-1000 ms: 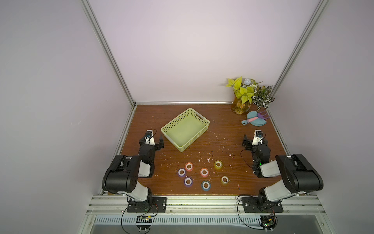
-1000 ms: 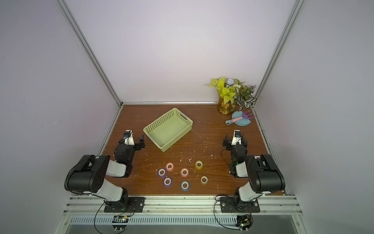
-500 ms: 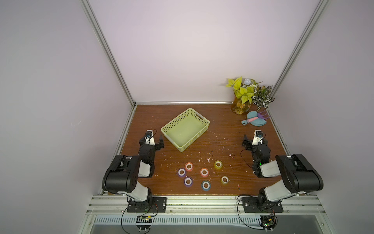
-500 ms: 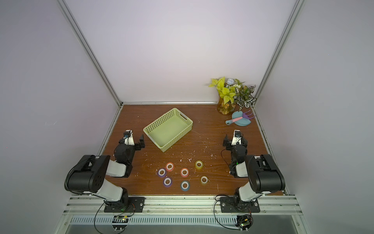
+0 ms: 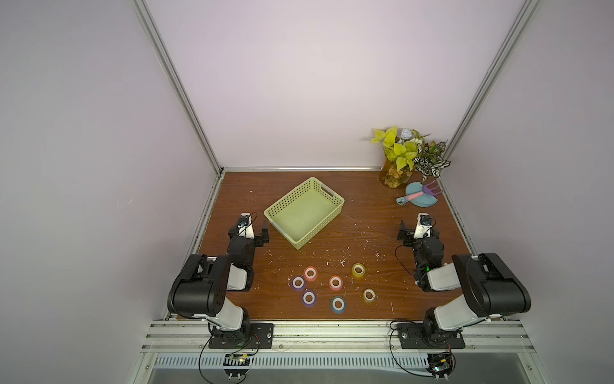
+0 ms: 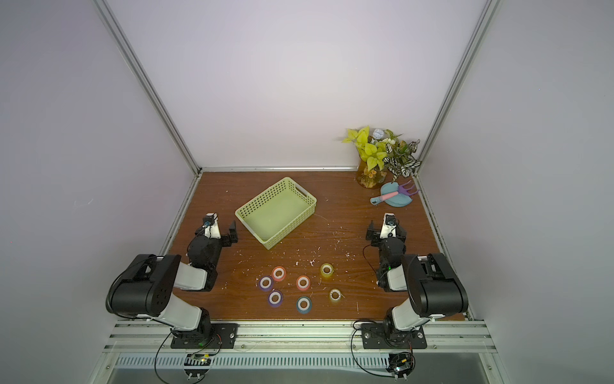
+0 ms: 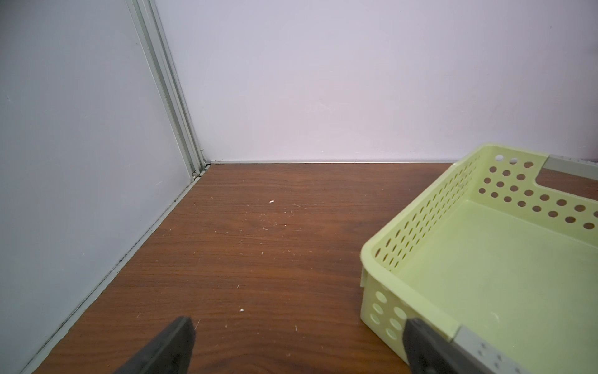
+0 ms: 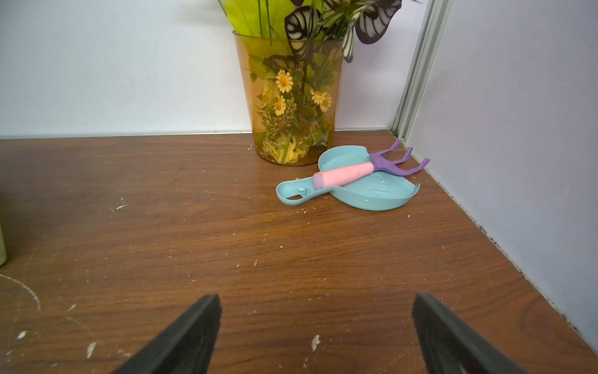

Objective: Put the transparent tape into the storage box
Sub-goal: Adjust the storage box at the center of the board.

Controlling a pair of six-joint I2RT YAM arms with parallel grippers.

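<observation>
Seven rolls of transparent tape lie flat in a loose cluster near the table's front edge. They are between the two arms and well apart from both grippers. The left gripper has its jaws spread wide on nothing, just beside the left corner of the storage box, which sits askew mid-table. The right gripper is likewise spread over bare wood, facing the dustpan in the far right corner.

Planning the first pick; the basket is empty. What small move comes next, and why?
Probably bring the left gripper down over the leftmost purple roll: its jaws are open and empty, all seven rolls lie on the table, and the storage box holds nothing.
</observation>
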